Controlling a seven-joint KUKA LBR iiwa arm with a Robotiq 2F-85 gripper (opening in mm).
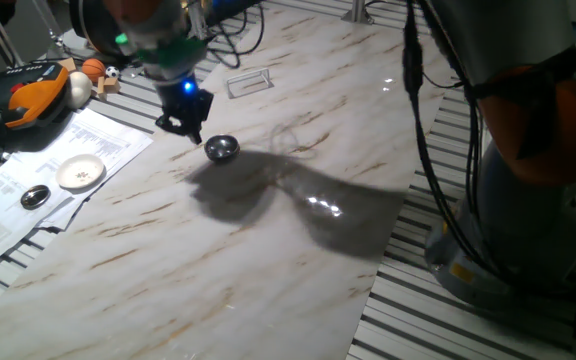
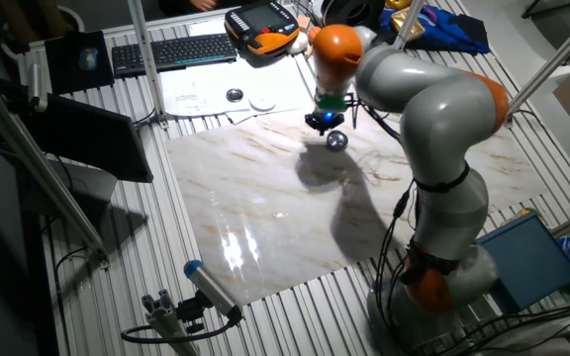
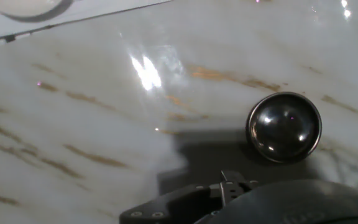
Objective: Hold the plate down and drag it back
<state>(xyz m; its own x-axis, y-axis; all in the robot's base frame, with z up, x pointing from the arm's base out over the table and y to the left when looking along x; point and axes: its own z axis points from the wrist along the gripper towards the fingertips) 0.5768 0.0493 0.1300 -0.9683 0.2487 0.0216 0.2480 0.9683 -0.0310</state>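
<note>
Hand view: one plate [image 3: 284, 127], small, round and shiny, lies at right of centre on the marbled desk [image 3: 92, 124], rim up, with dark parts of the hand at the lower edge of the frame; the plate is apart from them. Fingertips are not visible here, so I cannot tell how wide the hand stands.

One fixed view: one plate [image 1: 221, 149] sits above centre, slightly left, on the desk [image 1: 268, 250]. One hand [image 1: 185, 124] hangs just beside it on its upper-left side, not over it; contact cannot be confirmed. At the left of the frame, on printed papers [image 1: 28, 190], lie one white saucer [image 1: 81, 174] and one small dark disc [image 1: 35, 197]. One clear rectangular frame [image 1: 249, 82] lies at upper centre.

Other fixed view: one plate [image 2: 336, 140], one hand [image 2: 324, 121] directly above-left of it, upper centre of frame.
</note>
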